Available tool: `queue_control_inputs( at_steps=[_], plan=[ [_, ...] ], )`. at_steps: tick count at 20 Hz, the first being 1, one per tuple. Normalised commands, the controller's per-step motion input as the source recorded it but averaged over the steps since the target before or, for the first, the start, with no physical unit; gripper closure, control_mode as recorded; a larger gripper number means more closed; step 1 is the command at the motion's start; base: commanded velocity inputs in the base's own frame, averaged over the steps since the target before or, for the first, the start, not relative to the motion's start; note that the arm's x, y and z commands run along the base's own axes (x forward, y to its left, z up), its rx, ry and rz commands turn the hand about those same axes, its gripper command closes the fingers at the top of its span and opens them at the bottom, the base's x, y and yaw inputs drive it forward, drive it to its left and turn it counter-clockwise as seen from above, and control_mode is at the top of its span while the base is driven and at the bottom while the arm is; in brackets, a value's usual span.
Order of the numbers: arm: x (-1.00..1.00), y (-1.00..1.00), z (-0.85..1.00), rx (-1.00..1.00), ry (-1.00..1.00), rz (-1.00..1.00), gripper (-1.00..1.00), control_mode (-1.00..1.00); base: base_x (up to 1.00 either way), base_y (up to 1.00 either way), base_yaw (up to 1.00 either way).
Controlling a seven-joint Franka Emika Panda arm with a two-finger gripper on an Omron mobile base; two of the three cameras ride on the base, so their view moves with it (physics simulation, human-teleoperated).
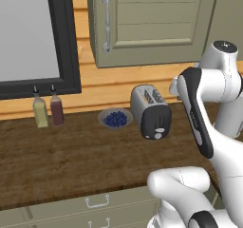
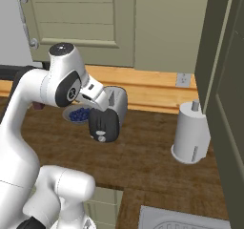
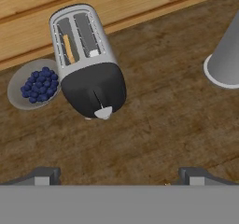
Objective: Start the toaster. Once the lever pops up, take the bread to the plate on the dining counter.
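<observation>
Fingertips point(image 3: 42, 175) sit at the bottom of the hand view, spread as wide as they go; the gripper point(image 3: 120, 176) holds nothing. It hovers above the wood worktop point(image 3: 163, 129), short of the toaster point(image 3: 87, 62) and not touching it. My read: jaws are wide because this is an approach, and the lever is already down; it needed a push, not a grasp.

Relative to the toaster:
- Black end panel faces the hand, so the lever point(image 3: 103, 112) is the nearest part and reachable head-on. Looks down, so already started.
- Bread point(image 3: 68, 48) stands edge-on in the slot on the bowl side, loaded and toasting.
- Grey bowl of blueberries point(image 3: 31, 83) is just beside the toaster, near the wall end; keep clear of it.
- Pale paper-towel roll point(image 2: 190, 132) stands well apart on the other side.
- Two bottles point(image 1: 47, 109) sit further along the worktop, past the bowl.

Plate and dining counter: can't place them from here.
</observation>
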Motion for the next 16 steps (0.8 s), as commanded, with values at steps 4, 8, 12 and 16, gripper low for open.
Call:
queue_control_inputs(
  at_steps=[4,8,12,16],
  plan=[
    [0.0,0.0,0.0,0.0,0.0,0.0,-1.0,-1.0,0.0,0.0,0.0],
    [0.0,0.0,0.0,0.0,0.0,0.0,-1.0,-1.0,0.0,0.0,0.0],
    [0.0,0.0,0.0,0.0,0.0,0.0,-1.0,-1.0,0.0,0.0,0.0],
    [0.0,0.0,0.0,0.0,0.0,0.0,-1.0,-1.0,0.0,0.0,0.0]
  ],
)
